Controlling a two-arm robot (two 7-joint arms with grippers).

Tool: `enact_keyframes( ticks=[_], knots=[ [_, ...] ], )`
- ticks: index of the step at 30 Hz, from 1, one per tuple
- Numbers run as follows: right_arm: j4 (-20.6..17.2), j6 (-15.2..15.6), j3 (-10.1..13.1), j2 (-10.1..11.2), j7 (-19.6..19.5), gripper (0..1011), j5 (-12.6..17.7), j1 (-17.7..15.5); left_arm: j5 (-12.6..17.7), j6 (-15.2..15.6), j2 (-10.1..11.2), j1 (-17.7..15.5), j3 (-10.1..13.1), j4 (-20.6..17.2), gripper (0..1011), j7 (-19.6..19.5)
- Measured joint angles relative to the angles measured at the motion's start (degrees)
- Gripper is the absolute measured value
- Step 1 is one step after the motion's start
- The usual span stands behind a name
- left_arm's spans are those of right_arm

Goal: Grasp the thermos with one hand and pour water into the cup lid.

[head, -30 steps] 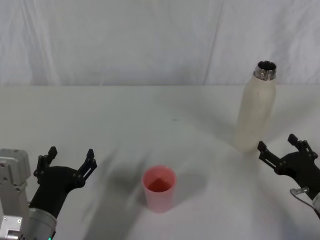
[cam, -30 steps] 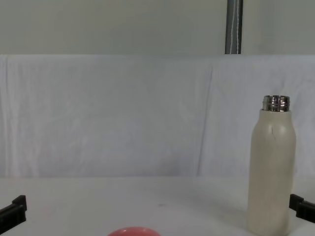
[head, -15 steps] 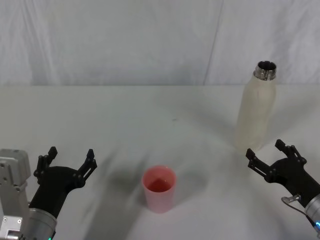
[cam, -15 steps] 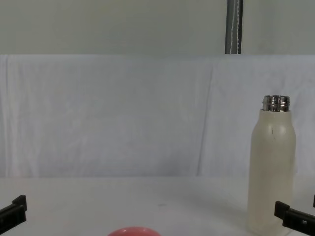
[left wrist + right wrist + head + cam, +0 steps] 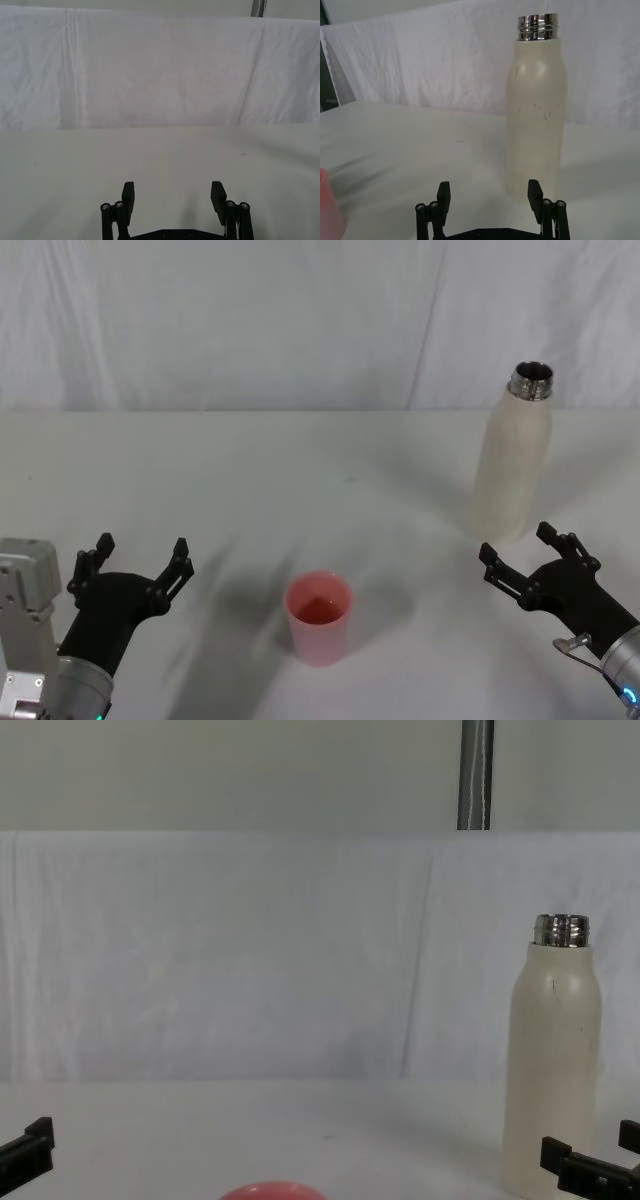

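The thermos (image 5: 512,458) is a tall cream-white bottle with an uncapped steel neck, standing upright at the table's right; it also shows in the chest view (image 5: 554,1070) and the right wrist view (image 5: 536,112). The pink cup lid (image 5: 319,617) stands upright near the front middle, holding some liquid; its rim (image 5: 272,1191) peeks up in the chest view and its side (image 5: 327,212) shows in the right wrist view. My right gripper (image 5: 528,560) is open just in front of the thermos base, not touching it; its fingers (image 5: 443,195) point at the bottle. My left gripper (image 5: 138,562) rests open at the front left.
A white cloth hangs as a backdrop behind the table. A grey pole (image 5: 475,775) rises behind the backdrop. Bare tabletop lies between the cup lid and the thermos.
My right gripper has moved leftward and back toward me, from beside the thermos base to in front of it, turning to face the bottle. The left arm, thermos and cup lid have not moved.
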Motion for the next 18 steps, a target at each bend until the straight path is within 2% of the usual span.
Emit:
enact_keyframes(
  ticks=[18],
  knots=[
    [0.0, 0.0, 0.2, -0.1, -0.2, 1000, 0.0, -0.1, 0.0, 0.0, 0.0, 0.0, 0.0, 0.0, 1001, 0.0]
  ],
)
